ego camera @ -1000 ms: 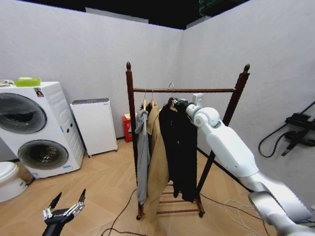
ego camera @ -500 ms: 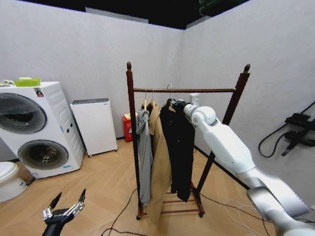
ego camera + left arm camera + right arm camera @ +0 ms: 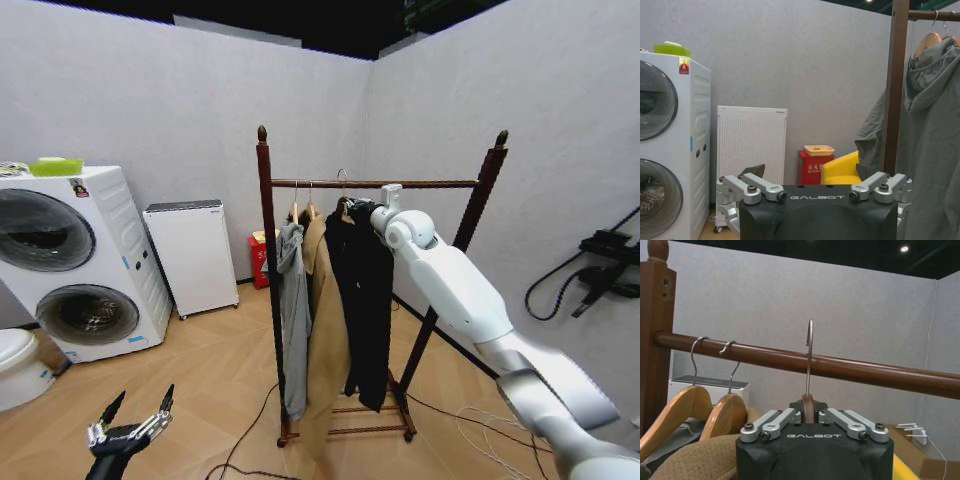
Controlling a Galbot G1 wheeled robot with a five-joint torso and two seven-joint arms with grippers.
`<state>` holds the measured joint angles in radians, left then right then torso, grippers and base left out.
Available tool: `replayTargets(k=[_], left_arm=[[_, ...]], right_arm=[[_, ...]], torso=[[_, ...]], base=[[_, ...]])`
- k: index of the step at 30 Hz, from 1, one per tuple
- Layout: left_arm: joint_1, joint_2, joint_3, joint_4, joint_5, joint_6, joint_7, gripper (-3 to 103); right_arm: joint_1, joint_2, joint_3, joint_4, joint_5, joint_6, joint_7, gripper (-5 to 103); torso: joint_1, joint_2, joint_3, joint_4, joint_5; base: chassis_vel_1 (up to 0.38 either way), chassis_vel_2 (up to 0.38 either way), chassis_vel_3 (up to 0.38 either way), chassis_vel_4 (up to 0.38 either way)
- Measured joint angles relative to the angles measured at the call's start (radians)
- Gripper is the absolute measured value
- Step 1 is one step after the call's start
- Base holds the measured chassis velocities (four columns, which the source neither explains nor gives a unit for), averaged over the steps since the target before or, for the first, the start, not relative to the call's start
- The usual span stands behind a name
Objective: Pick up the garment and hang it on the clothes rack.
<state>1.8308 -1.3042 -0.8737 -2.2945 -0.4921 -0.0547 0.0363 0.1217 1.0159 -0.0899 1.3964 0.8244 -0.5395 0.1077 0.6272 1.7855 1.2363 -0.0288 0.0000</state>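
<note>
Low on the left, the left gripper point(image 3: 128, 432) idles with its fingers spread, holding nothing. Further right, the tall reddish-brown wooden clothes rack point(image 3: 268, 260) carries a grey hooded jacket point(image 3: 291, 320) and a long tan coat point(image 3: 322, 340). Beside them, the long black garment point(image 3: 362, 300) has shifted sideways over the last second, its metal hook point(image 3: 809, 357) now level with the bar point(image 3: 865, 371) but apparently not yet over it. The right gripper point(image 3: 809, 417) pinches the hanger's neck, so hooking remains.
</note>
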Motion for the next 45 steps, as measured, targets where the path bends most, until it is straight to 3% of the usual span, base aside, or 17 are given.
replayTargets(k=[28,33,34,36,37,38,40,44,45], left_arm=[[0.0,0.0,0.0,0.0,0.0,0.0,0.0,100],[0.0,0.0,0.0,0.0,0.0,0.0,0.0,100],[0.0,0.0,0.0,0.0,0.0,0.0,0.0,100],[0.0,0.0,0.0,0.0,0.0,0.0,0.0,100],[0.0,0.0,0.0,0.0,0.0,0.0,0.0,100],[0.0,0.0,0.0,0.0,0.0,0.0,0.0,100],[0.0,0.0,0.0,0.0,0.0,0.0,0.0,100],[0.0,0.0,0.0,0.0,0.0,0.0,0.0,100],[0.0,0.0,0.0,0.0,0.0,0.0,0.0,100]], right_arm=[[-0.025,0.002,-0.01,-0.009,-0.028,-0.004,-0.001,7],[-0.026,0.0,-0.004,-0.005,-0.033,0.0,-0.011,21],[-0.027,0.0,-0.004,-0.001,-0.032,0.008,-0.01,32],[-0.028,-0.001,-0.004,0.002,-0.031,0.011,-0.009,32],[-0.031,-0.002,-0.003,0.01,-0.027,0.018,-0.005,42],[-0.031,-0.002,-0.003,0.01,-0.027,0.018,-0.005,42],[-0.039,-0.006,0.008,0.032,-0.012,0.031,0.009,53],[-0.096,-0.055,0.061,0.133,0.027,0.022,0.027,70],[-0.096,-0.055,0.061,0.133,0.027,0.022,0.027,70]], torso=[[0.0,0.0,0.0,0.0,0.0001],[0.0,0.0,0.0,0.0,0.0],[0.0,0.0,0.0,0.0,0.0],[0.0,0.0,0.0,0.0,0.0],[0.0,0.0,0.0,0.0,0.0],[0.0,0.0,0.0,0.0,0.0],[0.0,0.0,0.0,0.0002,-0.0001],[0.0,0.0,0.0,0.0003,-0.0001],[0.0,0.0,0.0,0.0003,-0.0001]], base=[[0.0,0.0,0.0,0.0],[0.0,0.0,0.0,0.0],[0.0,0.0,0.0,0.0],[0.0,0.0,0.0,0.0],[0.0,0.0,0.0,0.0],[0.0,0.0,0.0,0.0],[0.0,0.0,0.0,0.0],[0.0,0.0,0.0,0.0],[0.0,0.0,0.0,0.0]])
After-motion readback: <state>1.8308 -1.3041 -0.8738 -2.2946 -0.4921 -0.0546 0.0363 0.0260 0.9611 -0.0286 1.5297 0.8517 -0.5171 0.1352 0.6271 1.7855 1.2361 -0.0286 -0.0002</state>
